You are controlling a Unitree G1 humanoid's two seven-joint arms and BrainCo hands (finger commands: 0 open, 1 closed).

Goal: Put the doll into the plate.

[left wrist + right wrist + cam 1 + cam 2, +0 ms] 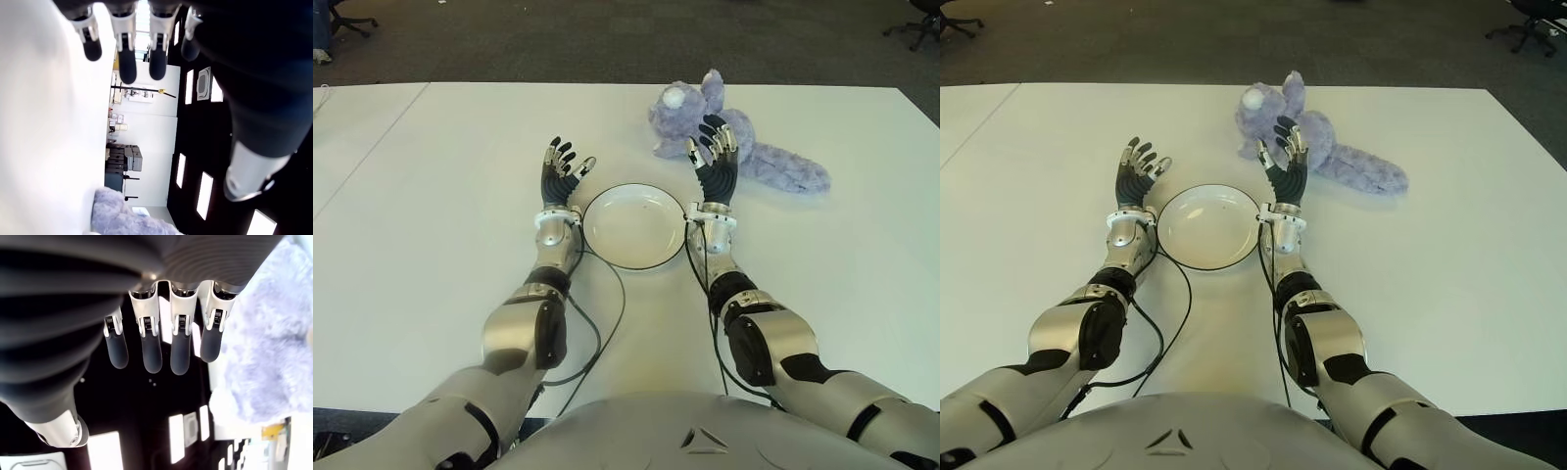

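Empty plate (633, 225), doll (724, 137) beyond; seemingly unlabelled.

Fuzzy plush doll (744, 147); glossy plate (636, 227); matt table (440, 196).

I stood in what looked like an office or lab room. A broad white table (431, 196) lay before me, butted against another white table (342, 127) on my left, over dark grey carpet (607, 39). Wheeled office chairs (922, 27) sat at the far corners. My left wrist view showed recessed ceiling light panels (204, 195) and shelving (122, 161) against a white wall.
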